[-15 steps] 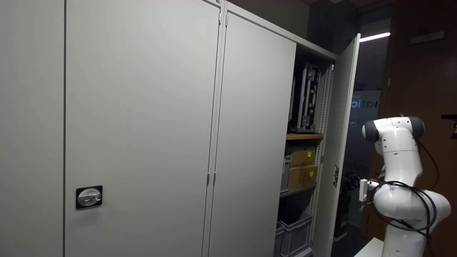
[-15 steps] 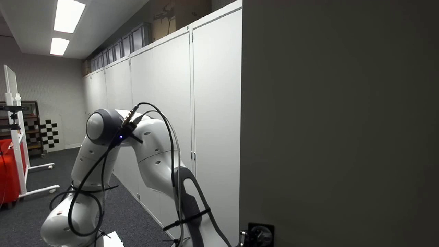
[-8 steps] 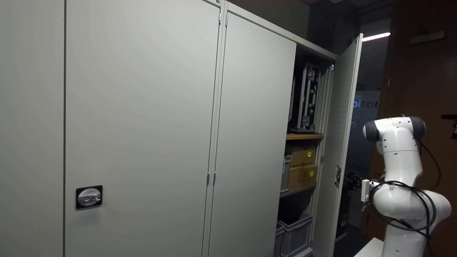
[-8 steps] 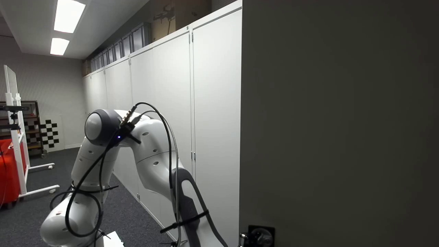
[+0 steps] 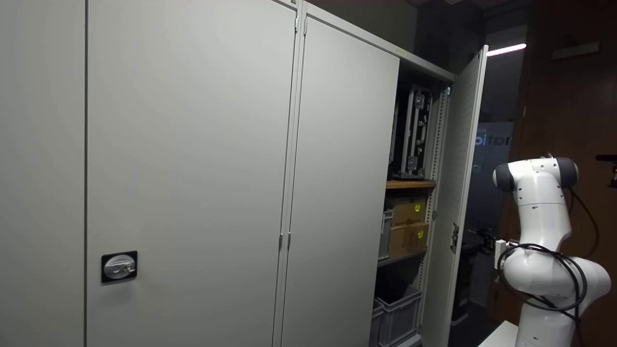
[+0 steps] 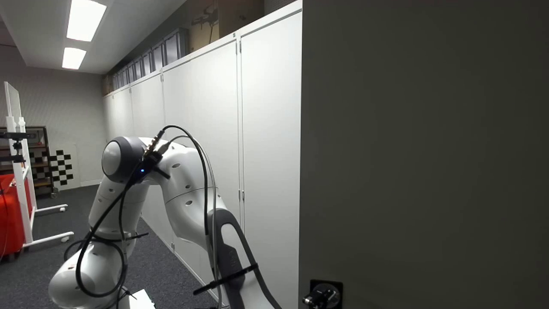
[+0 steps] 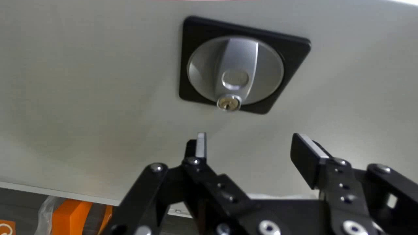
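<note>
In the wrist view a silver turning handle (image 7: 240,62) sits on a black square plate (image 7: 196,29), with a brass keyhole (image 7: 228,103) at its lower end. It is fixed to a pale grey cabinet door (image 7: 98,98). My gripper (image 7: 248,140) stands open below the handle in that picture, fingers apart from it and nothing between them. That door (image 5: 460,183) stands ajar in an exterior view, the dark gripper (image 5: 483,237) just beyond its edge. The door's outer face (image 6: 420,150) fills the right of an exterior view, its handle plate (image 6: 336,286) low down.
Inside the cabinet are cardboard boxes (image 5: 409,239), a grey crate (image 5: 400,313) and metal framing (image 5: 412,135). Closed cabinet doors (image 5: 193,144) run alongside. Cables (image 6: 201,163) loop from the arm (image 6: 184,180). Orange items (image 7: 72,215) lie beyond the door's edge.
The arm has drawn back from the door and its handle, leaving a gap. The door swung slightly wider, then eased back a little.
</note>
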`<state>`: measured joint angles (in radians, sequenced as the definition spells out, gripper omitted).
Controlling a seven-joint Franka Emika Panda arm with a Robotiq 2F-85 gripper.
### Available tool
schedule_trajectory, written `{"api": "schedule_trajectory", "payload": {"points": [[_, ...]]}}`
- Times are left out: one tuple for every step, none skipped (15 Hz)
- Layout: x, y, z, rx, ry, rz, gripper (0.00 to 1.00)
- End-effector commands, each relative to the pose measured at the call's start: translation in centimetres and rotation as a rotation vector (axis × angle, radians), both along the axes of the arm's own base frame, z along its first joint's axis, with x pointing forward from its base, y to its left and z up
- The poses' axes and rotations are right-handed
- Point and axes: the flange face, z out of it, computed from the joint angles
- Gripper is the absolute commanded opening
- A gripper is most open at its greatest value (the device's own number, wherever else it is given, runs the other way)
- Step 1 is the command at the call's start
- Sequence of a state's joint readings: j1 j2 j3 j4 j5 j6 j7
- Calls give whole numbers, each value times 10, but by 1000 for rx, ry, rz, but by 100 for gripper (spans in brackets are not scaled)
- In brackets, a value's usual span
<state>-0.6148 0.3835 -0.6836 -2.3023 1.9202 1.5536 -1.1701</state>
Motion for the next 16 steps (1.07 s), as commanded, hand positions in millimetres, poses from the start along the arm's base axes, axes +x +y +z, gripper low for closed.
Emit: {"api": "schedule_trajectory", "payload": {"points": [[-7, -15, 9, -35, -21, -1, 100], [-9, -17, 10, -38, -22, -5, 100], [-10, -18, 11, -42, -21, -4, 100], [-11, -19, 11, -45, -20, -5, 100], [-13, -19, 12, -50, -18, -4, 100], [-13, -17, 13, -58, -14, 1, 100], [-13, -16, 13, -67, -10, 5, 100], [-14, -14, 13, -82, -1, 14, 100], [-15, -12, 12, -97, 11, 30, 100], [-16, -9, 11, -116, 23, 43, 100], [-17, -7, 11, -137, 40, 63, 100], [-20, -4, 11, -168, 56, 83, 100], [-22, -3, 10, -192, 70, 101, 100], [-27, 0, 11, -228, 88, 123, 100], [-31, 2, 10, -263, 106, 150, 100], [-35, 4, 11, -297, 123, 173, 100]]}}
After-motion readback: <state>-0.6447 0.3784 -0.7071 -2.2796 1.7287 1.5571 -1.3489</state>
